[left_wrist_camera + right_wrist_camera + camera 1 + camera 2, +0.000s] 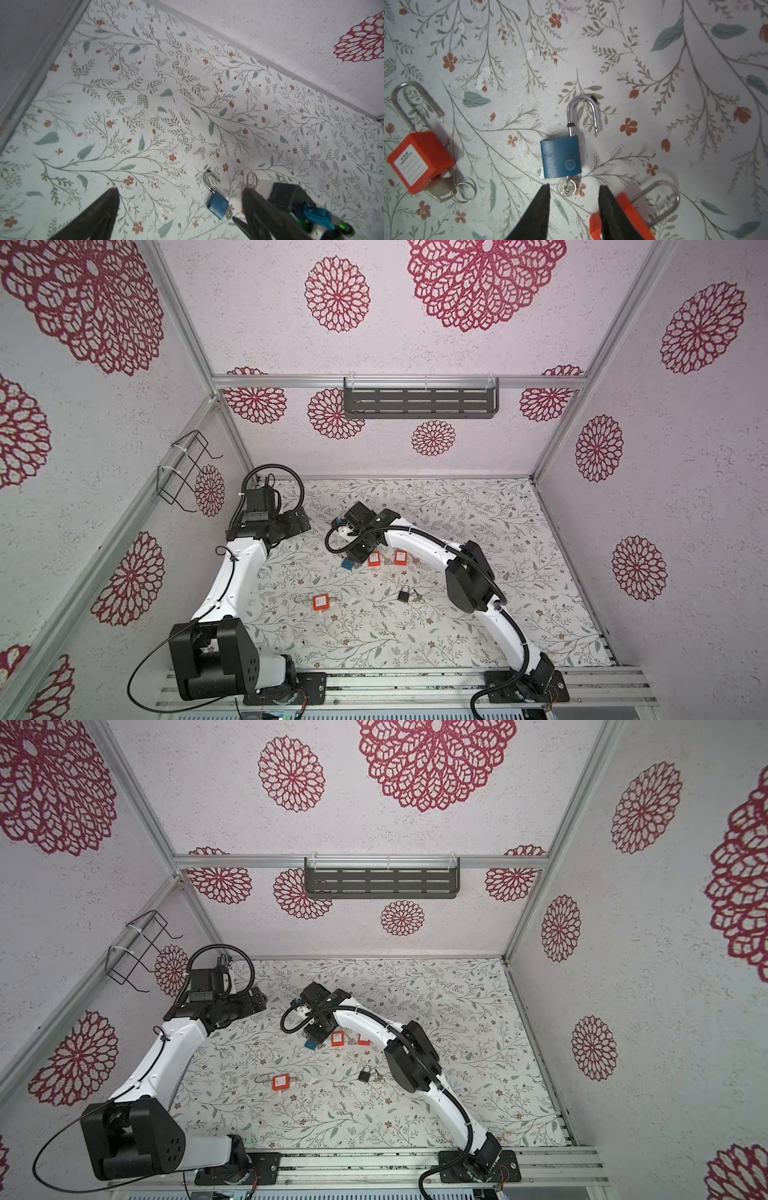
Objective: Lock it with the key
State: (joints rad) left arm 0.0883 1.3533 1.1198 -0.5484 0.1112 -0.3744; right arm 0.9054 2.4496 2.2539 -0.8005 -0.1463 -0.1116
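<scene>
The blue padlock [560, 156] lies flat on the table [675, 52]. Its shackle [582, 104] is sprung open, the free end clear of the body. Its key [568, 188] sits in the keyhole at the end opposite the shackle, with a ring through its head. I judge that I am only at the approach, since nothing is gripped yet.

My right pincer [574, 186] hovers over the key end of the blue padlock. Its fingers are partly spread and hold nothing, and the key head lies just beyond the gap between the tips. My left pincer [179, 189] is spread wide and empty, off to one side of the blue padlock and not touching it.

Next, I think, the body needs steadying while the shackle is pressed home. Then the key must be pinched by its head and turned. Two orange padlocks [419, 160] flank the blue padlock, so I have little room.
</scene>
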